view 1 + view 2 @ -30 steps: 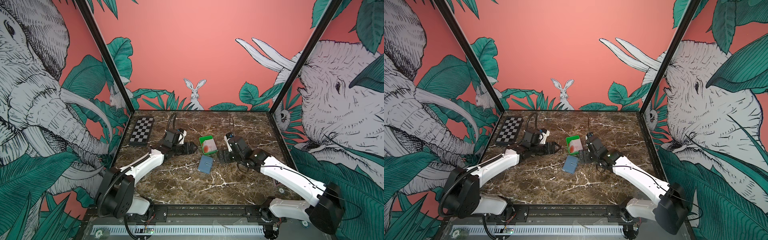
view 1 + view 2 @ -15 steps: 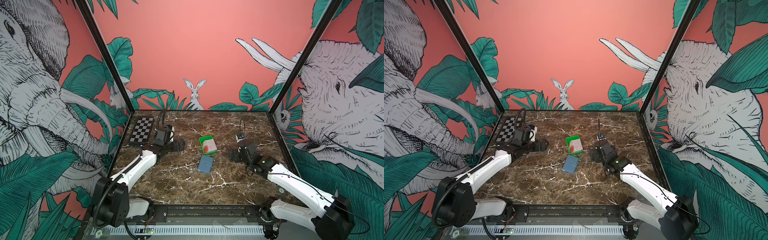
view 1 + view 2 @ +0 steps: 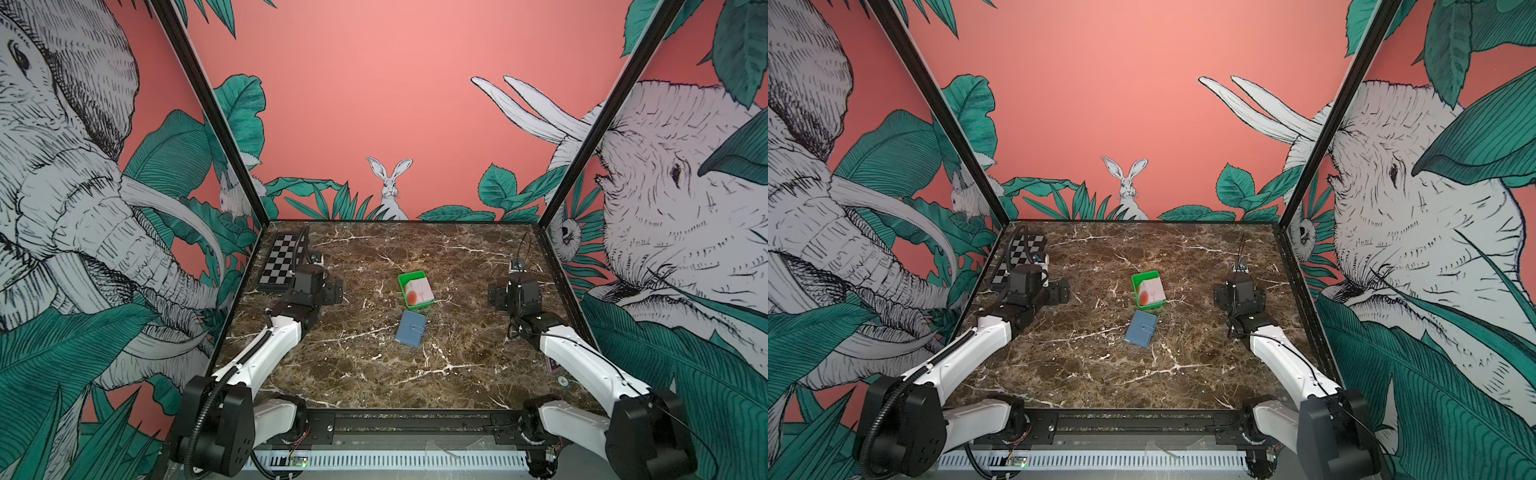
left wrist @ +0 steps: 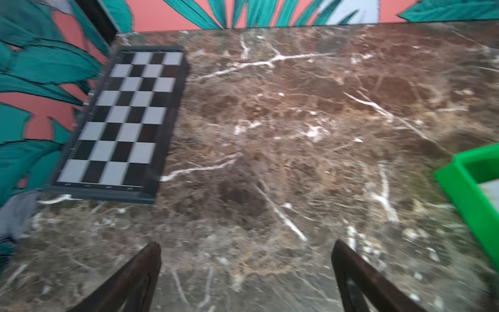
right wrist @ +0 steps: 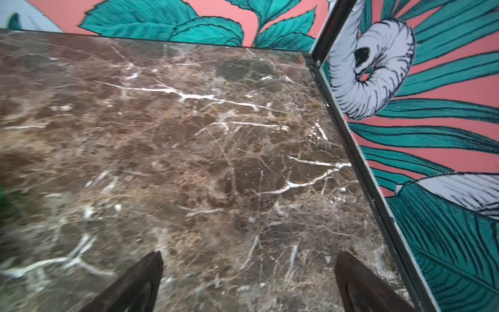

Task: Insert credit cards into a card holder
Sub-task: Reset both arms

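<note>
A slate-blue card holder is lying closed near the middle of a brown marble table, just in front of a green tray. The credit cards, pale with a red-orange circle, are sitting inside that tray. The left gripper is hovering near a folded chessboard, jaws spread wide, gripping nothing. The right gripper is hanging over bare marble by the right wall, likewise wide apart and empty. Both are sitting well apart from the holder.
</note>
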Robot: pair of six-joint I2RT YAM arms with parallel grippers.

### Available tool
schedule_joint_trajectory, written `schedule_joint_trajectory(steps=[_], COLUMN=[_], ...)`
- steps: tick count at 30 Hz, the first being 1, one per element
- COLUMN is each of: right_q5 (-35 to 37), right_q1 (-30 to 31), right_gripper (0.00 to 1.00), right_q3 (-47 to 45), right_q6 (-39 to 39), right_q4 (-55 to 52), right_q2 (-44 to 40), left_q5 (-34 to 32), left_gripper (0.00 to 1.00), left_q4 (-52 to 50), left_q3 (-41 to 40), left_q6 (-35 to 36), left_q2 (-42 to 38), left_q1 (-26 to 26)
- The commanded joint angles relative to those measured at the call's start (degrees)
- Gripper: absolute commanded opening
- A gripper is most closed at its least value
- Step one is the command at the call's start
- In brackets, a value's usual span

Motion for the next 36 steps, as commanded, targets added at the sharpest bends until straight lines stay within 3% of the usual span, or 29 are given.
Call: schedule_joint_trajectory(steps=[1, 7, 15, 26, 31, 36], right_q5=[-0.96, -2.38, -3.52, -11.26, -14.94, -18.12], right_q1=[-1.18, -3.35, -5.23, -9.36, -11.22, -13.00], right_gripper=[0.98, 0.98, 0.98, 0.98, 0.96, 0.98], right_q3=[-1.65, -6.03, -8.42, -12.21, -14.55, -13.03], right_q6=[-3.24, -6.72, -8.24, -10.14, -8.96, -8.11], right_q4=[9.70, 21.51, 32.42, 44.84, 53.82, 50.18], right_q2=[1.97, 6.68, 13.84, 16.94, 22.19, 21.89], left_q5=[0.32, 1.17, 6.11, 10.15, 12.18, 12.38], left_gripper=[0.99, 0.99, 0.99, 0.99, 0.99, 0.99], left_q4=[9.97, 17.22, 38.20, 55.60, 53.35, 53.46], left_q3=[-3.93, -6.49, -12.31, -16.26, -15.41, -15.45], left_q6=[5.04, 7.94, 7.60, 9.49, 10.29, 10.47], left_q2=[-2.29, 2.24, 11.70, 21.43, 21.24, 21.35], left_q1=[2.85, 5.97, 11.99, 12.67, 12.61, 12.51])
